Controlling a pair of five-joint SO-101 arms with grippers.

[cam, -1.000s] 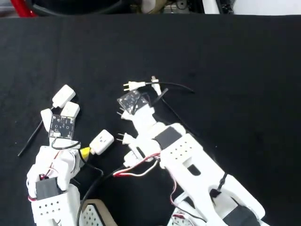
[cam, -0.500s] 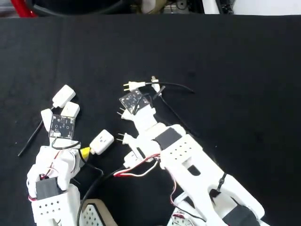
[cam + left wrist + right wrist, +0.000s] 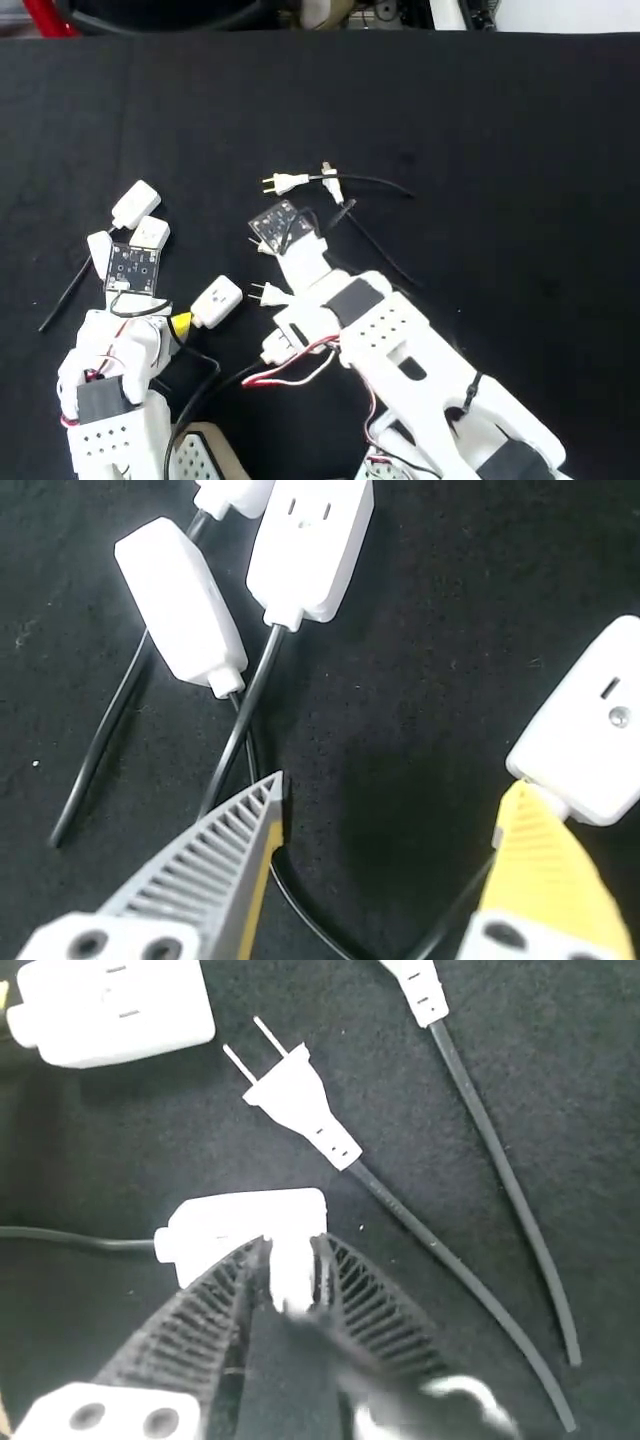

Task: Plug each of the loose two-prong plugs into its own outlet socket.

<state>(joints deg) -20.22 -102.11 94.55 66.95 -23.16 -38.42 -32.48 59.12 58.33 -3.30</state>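
Black table (image 3: 500,150) with loose plugs (image 3: 285,182), sockets (image 3: 217,300)

Nothing readable is showing. The plug (image 3: 300,1100) and the socket (image 3: 300,570) are bearing only slots and tiny moulded marks too small to make out. The black board (image 3: 132,266) on the left arm (image 3: 110,400) is showing pale dots, no legible print.
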